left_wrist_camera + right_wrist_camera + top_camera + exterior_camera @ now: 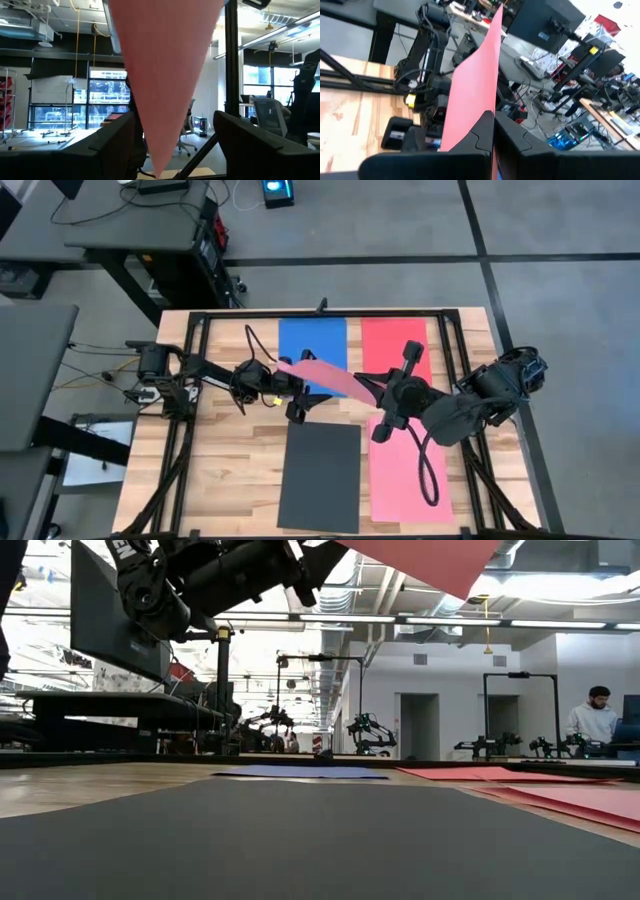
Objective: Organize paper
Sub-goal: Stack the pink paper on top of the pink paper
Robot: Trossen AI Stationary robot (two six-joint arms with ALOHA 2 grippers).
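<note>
While my right fingers (492, 132) pinch one end of the pink sheet (325, 376) above the table (225, 470), my left fingers (172, 145) stand wide around its other corner; thin and floppy, it seems best held by the edges.

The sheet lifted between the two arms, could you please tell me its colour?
Pink sheet; the left wrist view shows it best.

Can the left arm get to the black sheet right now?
Probably not yet: the left gripper has open fingers around the pink sheet, also pinched by the right gripper. The black sheet lies uncovered.
</note>
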